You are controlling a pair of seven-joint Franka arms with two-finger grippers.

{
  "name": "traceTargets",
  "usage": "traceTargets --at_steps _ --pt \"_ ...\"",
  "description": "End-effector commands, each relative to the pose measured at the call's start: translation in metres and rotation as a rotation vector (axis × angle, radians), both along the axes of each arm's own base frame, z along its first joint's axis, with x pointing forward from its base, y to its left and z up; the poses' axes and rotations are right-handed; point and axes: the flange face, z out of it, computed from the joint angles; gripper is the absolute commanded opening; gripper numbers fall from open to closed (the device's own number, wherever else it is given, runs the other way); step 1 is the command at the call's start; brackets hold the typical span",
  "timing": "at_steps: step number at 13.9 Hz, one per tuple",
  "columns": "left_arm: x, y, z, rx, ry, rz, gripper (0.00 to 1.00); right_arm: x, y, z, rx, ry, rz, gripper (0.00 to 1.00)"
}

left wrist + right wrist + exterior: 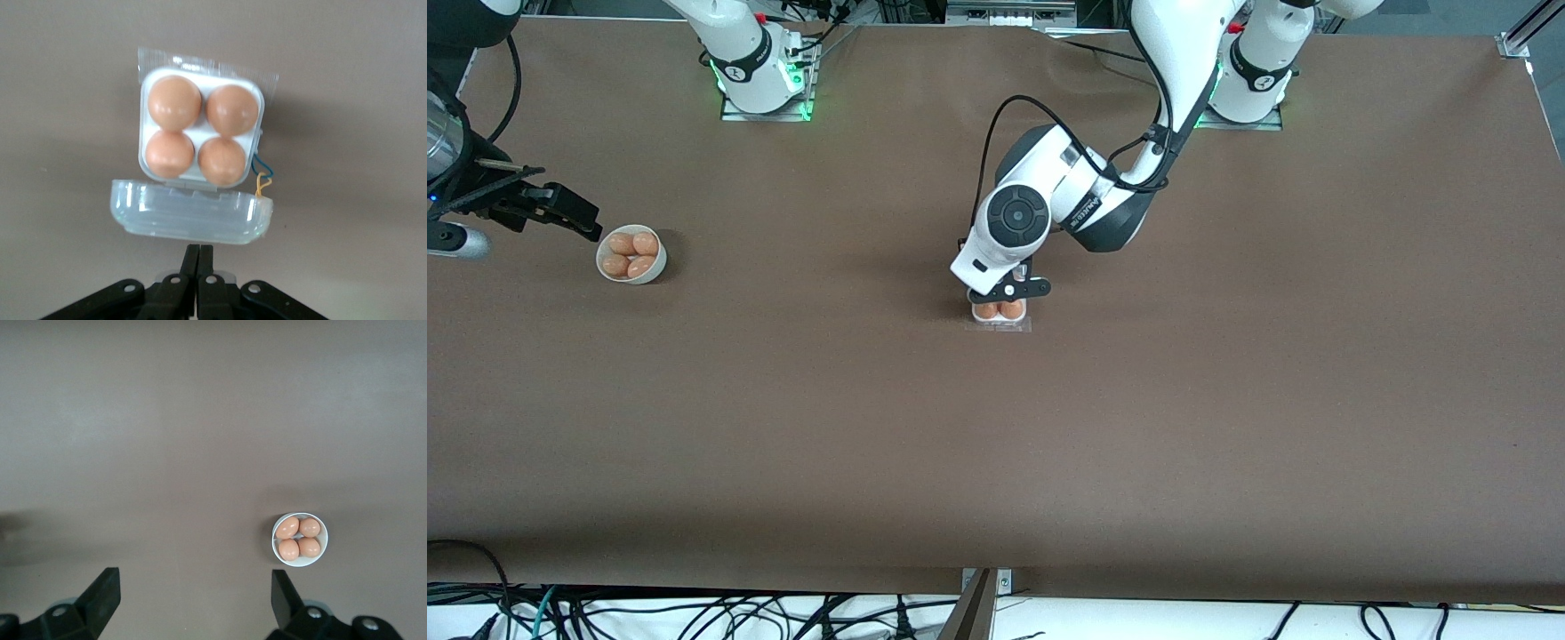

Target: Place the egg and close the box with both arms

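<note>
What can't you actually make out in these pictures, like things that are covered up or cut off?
- Front view: the left arm covers most of the box; only two eggs and a strip of clear plastic show.
- Left wrist view: the left gripper is cut by the picture's edge; only its shut fingertips near the open lid show.
- Front view: the right gripper, beside the bowl, is dark and small.
- Right wrist view: its open fingers are cut off.

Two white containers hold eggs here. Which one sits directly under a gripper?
The box at the table's middle, a square carton with its clear lid open, sits under the left gripper. The round bowl has the right gripper beside it.
</note>
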Motion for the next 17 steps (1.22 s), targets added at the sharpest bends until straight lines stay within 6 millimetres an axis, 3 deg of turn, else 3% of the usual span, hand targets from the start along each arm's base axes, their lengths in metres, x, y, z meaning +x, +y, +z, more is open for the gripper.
traceTargets --at_steps 1,4,6,7,10,11,13,15,17 --pt "0.019 0.002 -0.004 -0.014 -0.043 0.029 0.06 0.000 0.002 0.006 0.014 -0.011 -0.008 1.00" --pt "0.024 0.010 0.005 0.011 -0.057 0.023 0.07 0.000 0.002 0.006 0.014 -0.011 -0.008 1.00" --pt "0.038 0.016 0.030 0.048 -0.106 -0.002 0.16 0.000 0.002 0.006 0.014 -0.011 -0.008 1.00" --pt "0.051 0.031 0.040 0.074 -0.109 0.008 0.24 0.001 0.003 0.005 0.013 -0.009 -0.007 1.00" --pt "0.096 0.088 0.087 0.068 -0.168 0.043 0.75 0.001 0.002 0.005 0.014 -0.009 -0.009 1.00" --pt "0.105 0.104 0.103 0.056 -0.196 0.016 0.87 0.001 0.001 0.005 0.014 -0.009 -0.010 1.00" --pt "0.124 0.140 0.122 0.092 -0.253 -0.010 1.00 0.001 0.002 0.005 0.014 -0.009 -0.009 1.00" --pt "0.139 0.178 0.157 0.119 -0.316 0.023 1.00 0.001 0.002 0.005 0.014 -0.009 -0.009 1.00" --pt "0.153 0.214 0.170 0.120 -0.329 0.078 1.00 0.001 0.002 0.005 0.014 -0.009 -0.007 1.00"
